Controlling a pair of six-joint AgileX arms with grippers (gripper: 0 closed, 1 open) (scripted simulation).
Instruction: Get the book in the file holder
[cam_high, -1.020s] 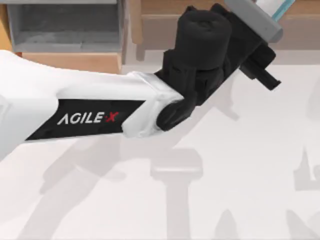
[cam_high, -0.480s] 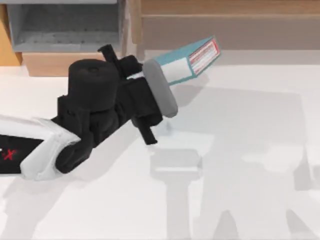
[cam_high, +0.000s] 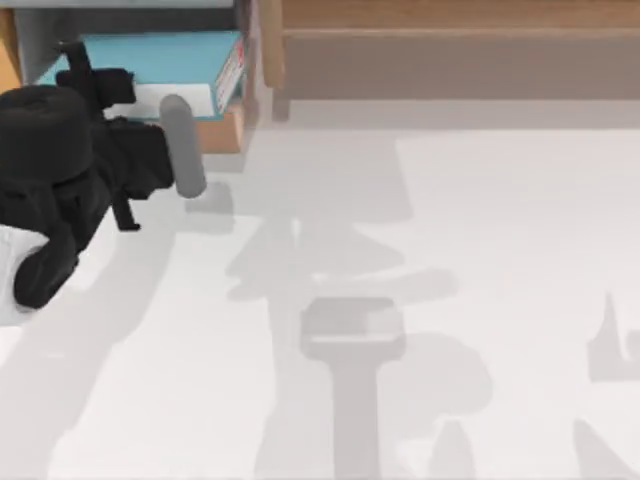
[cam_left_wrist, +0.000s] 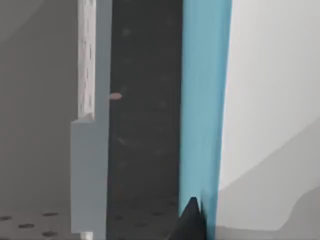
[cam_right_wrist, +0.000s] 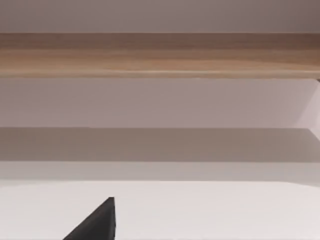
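The teal-blue book lies across the grey file holder at the table's far left corner, its white page edges toward the holder's right wall. The holder's tan front panel shows just below the book. My left gripper reaches in from the left and is shut on the book's near edge. In the left wrist view the book stands edge-on beside the holder's grey wall, with one black fingertip against it. My right gripper is parked and open, facing the shelf.
A long brown wooden shelf runs along the back of the table to the right of the holder; the right wrist view sees this shelf straight ahead. White tabletop spreads across the middle and right.
My left arm swung left with the book, from in front of the wooden shelf to over the file holder. The book now lies within the holder's outline.
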